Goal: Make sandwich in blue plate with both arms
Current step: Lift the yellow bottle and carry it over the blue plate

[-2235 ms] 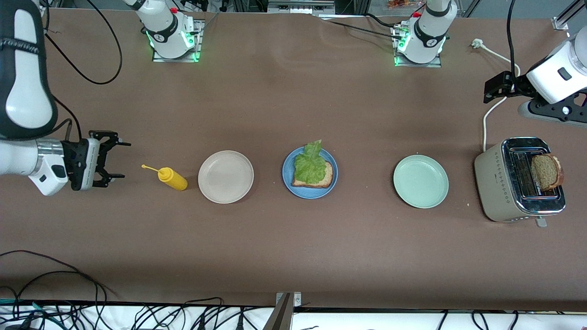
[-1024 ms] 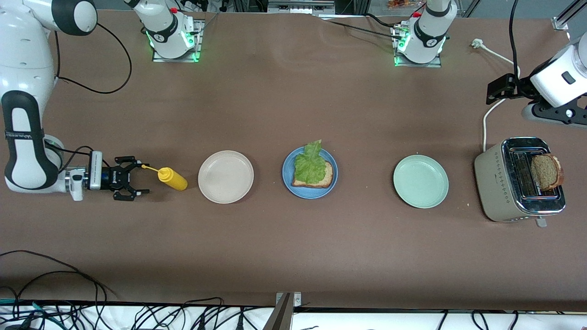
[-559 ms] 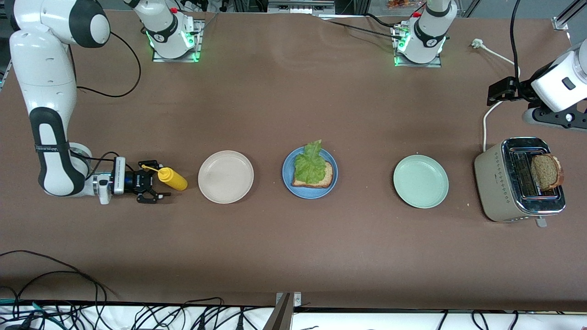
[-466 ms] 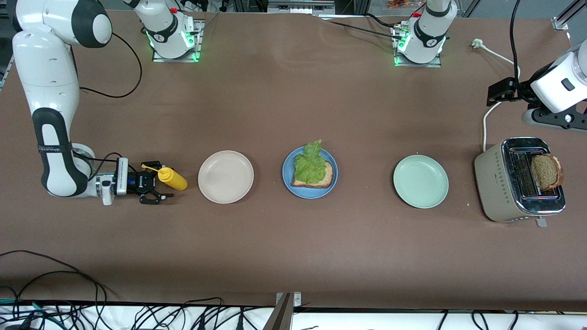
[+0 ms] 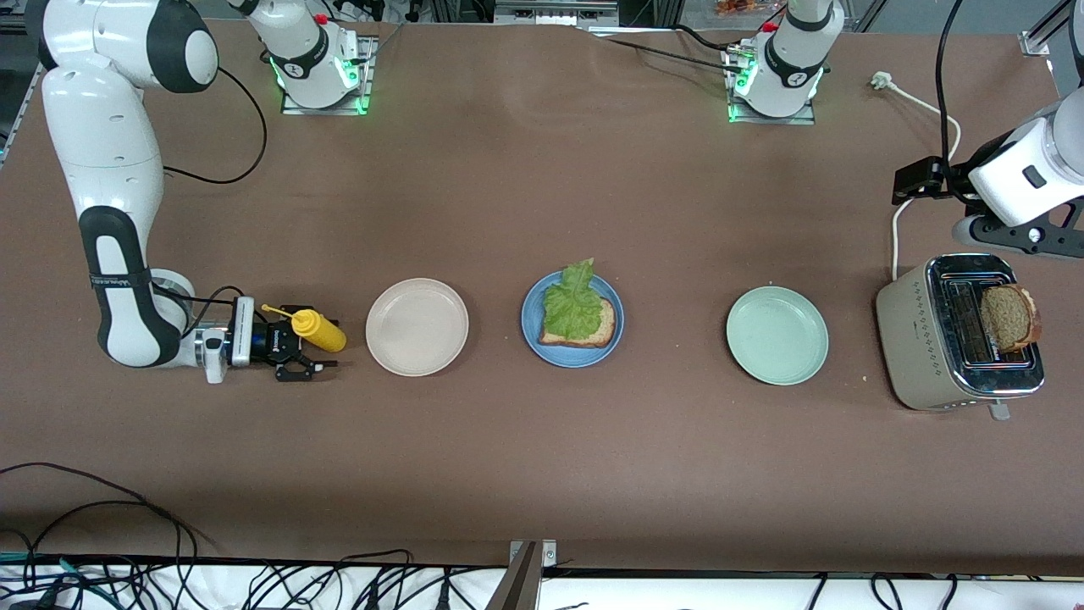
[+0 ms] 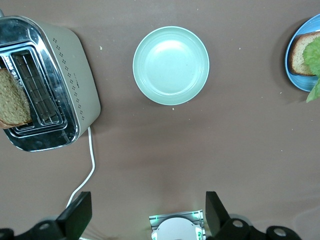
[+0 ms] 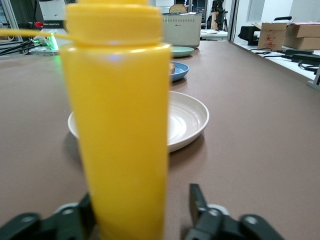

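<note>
Yellow plastic is filling the right wrist view: a mustard bottle (image 7: pixel 120 125) is standing upright between the spread fingers of the right gripper (image 5: pixel 306 344), which is sitting low at the tabletop (image 5: pixel 508 457) toward the right arm's end. One finger (image 7: pixel 199 202) is standing clearly apart from the bottle, so the gripper is lying wide around it without clamping it. In the front view the bottle (image 5: pixel 316 329) is showing its thin nozzle pointing back over the gripper.

Just beside the bottle, toward the middle of the tabletop, a cream plate (image 5: pixel 417 326) is lying bare. Next along the row, the blue plate (image 5: pixel 532 335) is carrying one slice of brown bread (image 5: pixel 584 332) with a ruffled lettuce leaf (image 5: pixel 574 301) lying on top of it and reaching past the plate's rim. A pale green plate (image 5: pixel 777 335) is lying well apart from it toward the left arm's end, and a beige toaster (image 5: pixel 910 339) is standing past that, with a second slice of bread (image 5: pixel 1009 317) sticking up out of one slot.

The left gripper (image 5: pixel 913 178) is hanging in the air over the tabletop near the toaster, above its white cord (image 5: pixel 899 216), and its fingers (image 6: pixel 77 215) are standing wide apart, holding nothing.
</note>
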Available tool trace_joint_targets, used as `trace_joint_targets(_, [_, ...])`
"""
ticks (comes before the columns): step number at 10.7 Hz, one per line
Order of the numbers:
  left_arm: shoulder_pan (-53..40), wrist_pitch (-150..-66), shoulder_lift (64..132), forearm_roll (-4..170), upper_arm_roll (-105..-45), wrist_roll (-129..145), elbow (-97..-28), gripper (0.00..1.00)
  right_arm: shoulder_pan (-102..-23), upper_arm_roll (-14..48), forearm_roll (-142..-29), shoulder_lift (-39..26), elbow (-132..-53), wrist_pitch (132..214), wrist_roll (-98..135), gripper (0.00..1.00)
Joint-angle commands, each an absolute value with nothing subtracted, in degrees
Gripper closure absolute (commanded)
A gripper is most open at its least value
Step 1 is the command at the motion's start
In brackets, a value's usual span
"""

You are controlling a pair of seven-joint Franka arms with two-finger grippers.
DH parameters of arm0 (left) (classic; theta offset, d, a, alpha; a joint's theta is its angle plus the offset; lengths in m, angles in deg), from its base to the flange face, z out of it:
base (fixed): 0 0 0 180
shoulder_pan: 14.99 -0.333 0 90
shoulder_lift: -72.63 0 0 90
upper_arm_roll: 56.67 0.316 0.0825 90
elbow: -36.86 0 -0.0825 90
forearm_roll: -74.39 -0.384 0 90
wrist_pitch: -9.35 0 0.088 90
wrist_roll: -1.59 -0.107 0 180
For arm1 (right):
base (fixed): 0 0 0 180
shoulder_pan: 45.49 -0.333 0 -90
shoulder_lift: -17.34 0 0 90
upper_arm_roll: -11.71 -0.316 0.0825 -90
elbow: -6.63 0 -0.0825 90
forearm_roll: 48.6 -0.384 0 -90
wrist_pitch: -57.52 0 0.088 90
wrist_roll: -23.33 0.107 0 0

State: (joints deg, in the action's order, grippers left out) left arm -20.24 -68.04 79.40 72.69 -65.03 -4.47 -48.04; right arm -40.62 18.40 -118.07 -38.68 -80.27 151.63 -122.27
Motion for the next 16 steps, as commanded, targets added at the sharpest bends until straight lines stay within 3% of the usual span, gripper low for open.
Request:
trace_joint_targets(1, [-20.43,-67.38,80.37,71.84,-65.28,-4.3,-46.46,0.0,-41.09,18.47,-119.09,-39.52,-78.79,153.23,-120.99,0.84])
trace_joint_targets(2, [-20.44,-67.38,80.37,71.84,-65.28,-4.3,-46.46,0.0,-41.27,18.47,-118.74,-39.35,-78.71,153.32,-120.99,1.0])
trace_joint_targets(5, [-20.44,-67.38,80.37,71.84,-65.28,-4.3,-46.46,0.0,-46.95,24.24,-114.89,-37.34,-76.34,153.77,-106.92,1.0])
trace_joint_targets(7, [-20.35,-67.38,80.37,71.84,-65.28,-4.3,-46.46,0.0,-54.51,30.75,-108.83,-31.9,-76.77,153.94,-93.82,1.0])
trace_joint_targets(10, [-20.35,-67.38,80.37,71.93,-65.28,-4.3,-46.46,0.0,-62.33,34.72,-100.74,-26.01,-76.51,154.12,-75.44,1.0])
trace_joint_targets(16, [-20.35,-67.38,80.37,71.93,-65.28,-4.3,-46.46,0.0,-90.71,52.81,-92.57,-24.05,-74.59,156.31,-44.23,1.0])
